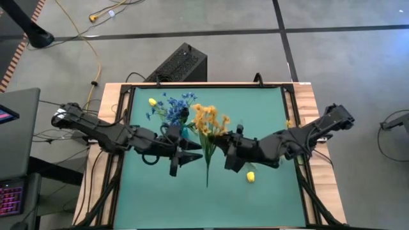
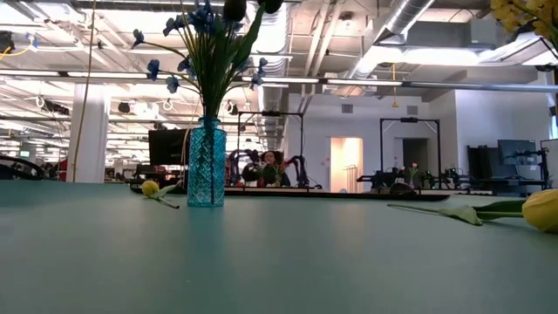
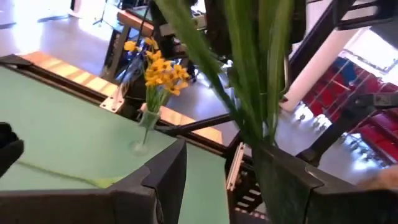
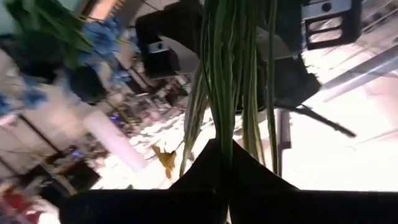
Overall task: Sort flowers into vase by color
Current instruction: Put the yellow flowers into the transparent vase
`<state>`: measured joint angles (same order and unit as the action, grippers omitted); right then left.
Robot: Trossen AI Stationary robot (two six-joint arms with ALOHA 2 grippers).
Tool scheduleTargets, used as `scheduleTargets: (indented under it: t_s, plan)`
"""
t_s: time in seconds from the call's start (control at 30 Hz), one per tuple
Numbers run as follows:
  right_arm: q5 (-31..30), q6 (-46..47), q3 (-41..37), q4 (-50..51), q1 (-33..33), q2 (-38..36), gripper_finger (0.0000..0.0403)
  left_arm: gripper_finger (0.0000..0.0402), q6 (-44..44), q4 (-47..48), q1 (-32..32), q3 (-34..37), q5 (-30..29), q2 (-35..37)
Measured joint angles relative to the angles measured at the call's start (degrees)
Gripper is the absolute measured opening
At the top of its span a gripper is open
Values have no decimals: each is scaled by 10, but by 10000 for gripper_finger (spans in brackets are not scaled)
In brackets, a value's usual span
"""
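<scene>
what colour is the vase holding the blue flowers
Teal-blue cut glass vase, clearest in the low view.

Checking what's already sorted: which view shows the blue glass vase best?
The low view: the faceted blue glass vase stands upright in full profile, holding blue flowers. The high view shows mainly its blossoms from above; the left wrist view shows none of it, the right only blurred blue blossoms.

Flowers, sorted and unsorted

Blue sprigs [image 2: 196, 35] are standing upright in a blue glass vase [image 2: 206, 164] left of centre in the low view; a yellow-orange cluster [image 1: 208, 120] is showing mid-frame from above (stems hanging down-frame), and single yellow buds are lying at upper left [image 1: 152, 101] and lower right [image 1: 250, 177].
</scene>
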<state>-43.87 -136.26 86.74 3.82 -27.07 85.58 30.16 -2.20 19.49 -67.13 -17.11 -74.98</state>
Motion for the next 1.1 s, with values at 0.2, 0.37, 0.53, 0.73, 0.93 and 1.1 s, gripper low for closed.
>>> scheduleTargets:
  t_s: [0.2, 0.37, 0.53, 0.73, 0.93, 1.1]
  plan:
    - [24, -61, 0, -42, 11, 0, 27, 171, -29, -34, -5, 0, 48, -2]
    - [27, -69, 0, -63, 31, 0, 29, 171, -61, -55, 2, 1, 69, -2]
    - [38, -89, 0, -79, 53, 0, 27, 171, -67, -53, -6, 1, 75, -1]
    - [72, -88, 0, -93, 66, 0, 30, 171, -66, -52, -22, 0, 75, -1]
    - [76, -72, 0, -103, 64, 0, 33, 139, -75, -48, -27, 1, 75, -1]
    - [77, 13, 0, -103, 60, 0, 51, 23, -103, -37, -27, 1, 77, -1]
